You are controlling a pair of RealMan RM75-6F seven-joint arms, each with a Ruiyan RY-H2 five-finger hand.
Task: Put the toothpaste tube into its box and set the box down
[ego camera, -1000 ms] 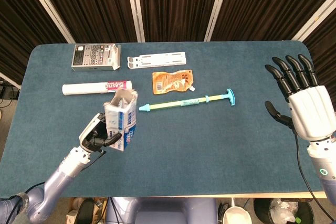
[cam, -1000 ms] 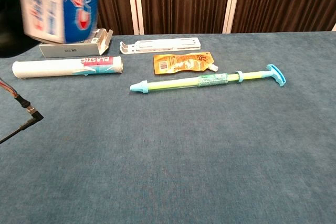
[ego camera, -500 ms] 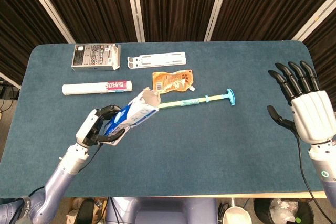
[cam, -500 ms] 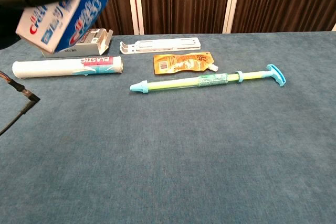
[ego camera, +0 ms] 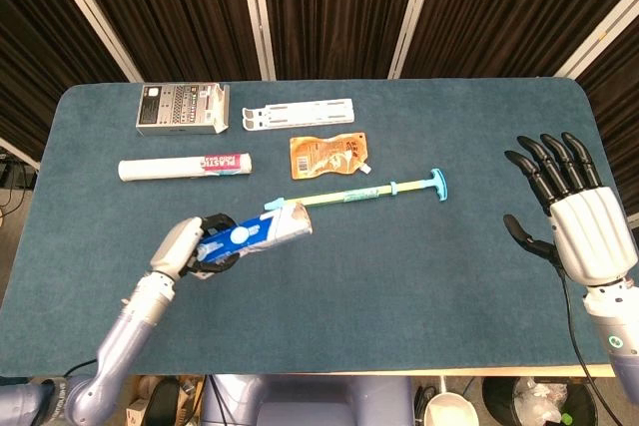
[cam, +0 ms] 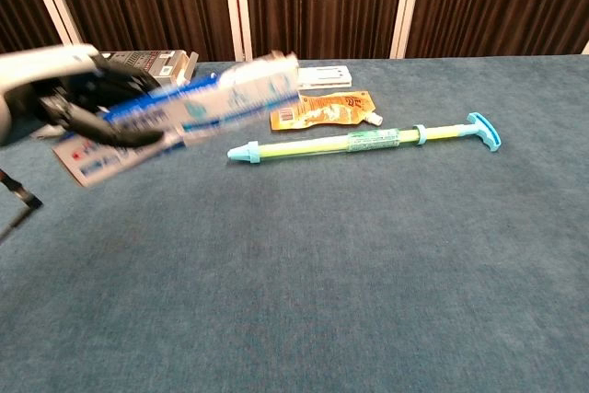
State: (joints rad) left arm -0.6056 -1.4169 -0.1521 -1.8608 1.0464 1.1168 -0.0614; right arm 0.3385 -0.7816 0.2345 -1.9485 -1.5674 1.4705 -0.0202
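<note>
Dark curtains behind blue table [ego camera: 419, 276]; your left hand [ego camera: 190, 246] grips one toothpaste box [ego camera: 255, 234], lying nearly flat, low over the cloth; one white tube [ego camera: 185, 167] rests behind it, well apart; your right hand [ego camera: 574, 216] holds nothing, fingers spread.

box [ego camera: 252, 236] in left hand [ego camera: 185, 248], before syringe [ego camera: 354, 193]

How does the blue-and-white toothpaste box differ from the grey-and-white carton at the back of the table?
The blue-and-white toothpaste box is gripped by the left hand; the grey-and-white carton lies untouched on the blue table. The toothpaste box is angled, open end toward the table's middle; the carton sits square to the far edge. Both are rectangular cardboard packs with an open flap.
</note>
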